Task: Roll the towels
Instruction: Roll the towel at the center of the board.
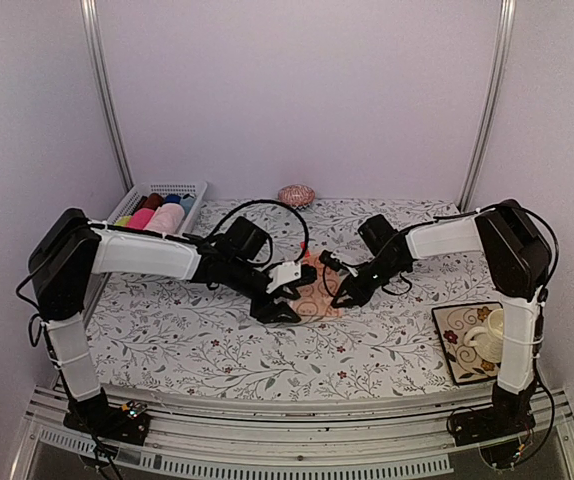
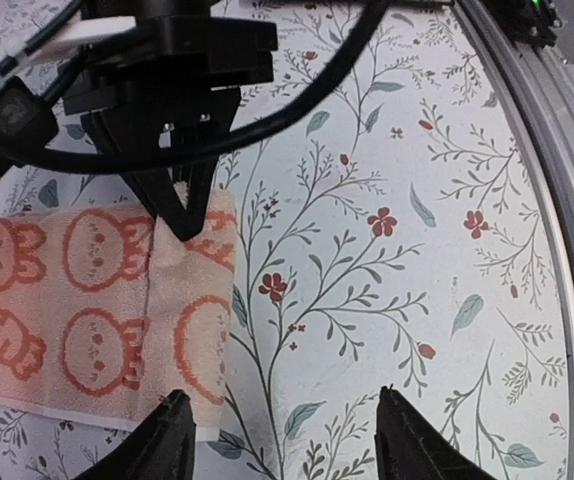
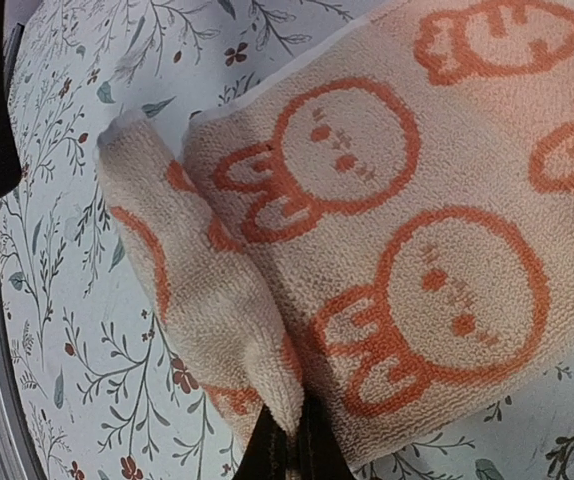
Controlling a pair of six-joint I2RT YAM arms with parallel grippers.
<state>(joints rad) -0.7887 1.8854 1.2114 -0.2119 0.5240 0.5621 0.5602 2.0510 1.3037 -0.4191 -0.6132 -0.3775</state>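
A peach towel [image 1: 317, 297] with an orange bunny-like print lies mid-table, one edge turned up into a fold [image 3: 197, 290]. My right gripper [image 3: 292, 445] is shut on that fold's edge; in the left wrist view it shows as black fingers [image 2: 182, 215] pinching the towel [image 2: 97, 310]. My left gripper [image 2: 282, 405] stands open, low over the cloth. One of its fingertips [image 2: 172, 425] is at the towel's near corner, the other over bare tablecloth. From above, the left gripper [image 1: 279, 308] and right gripper [image 1: 342, 295] flank the towel. A pale pink roll [image 1: 167, 218] lies in the basket.
A white basket [image 1: 189, 188] at the back left holds several rolled cloths. A pink patterned ball [image 1: 296, 194] sits by the back wall. A tray [image 1: 450, 350] with a cup [image 1: 487, 335] is at the right front, beside the right arm's base. A metal rail [image 2: 557, 150] edges the table.
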